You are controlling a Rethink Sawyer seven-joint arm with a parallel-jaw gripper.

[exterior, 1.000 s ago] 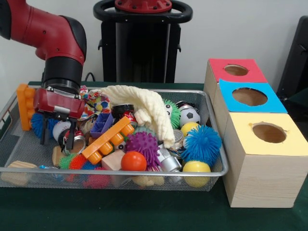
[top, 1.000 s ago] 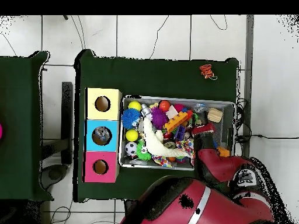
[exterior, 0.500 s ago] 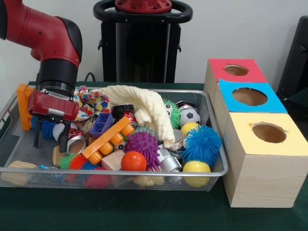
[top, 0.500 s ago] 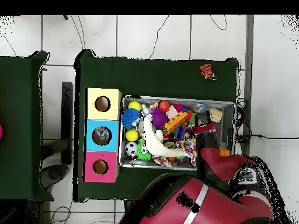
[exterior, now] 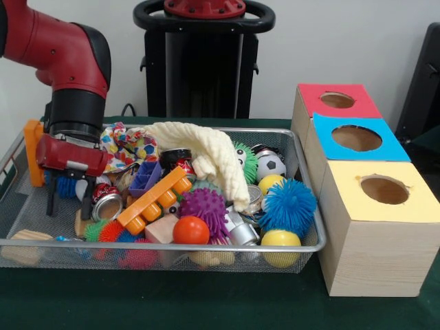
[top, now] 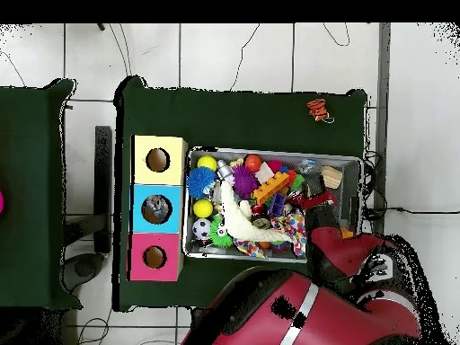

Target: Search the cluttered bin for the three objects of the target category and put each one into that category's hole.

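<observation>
End effector positioned over bin clutter

We hold the end effector, fingers apart and empty, low at the wire bin's end, beside a small can, ready to search.

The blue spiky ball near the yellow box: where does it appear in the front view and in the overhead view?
Front view: the blue spiky ball lies at the bin's right end, beside the yellow box.
Overhead view: it lies at the bin's left end, again beside the yellow box.
Shared landmark: the yellow box.
</observation>
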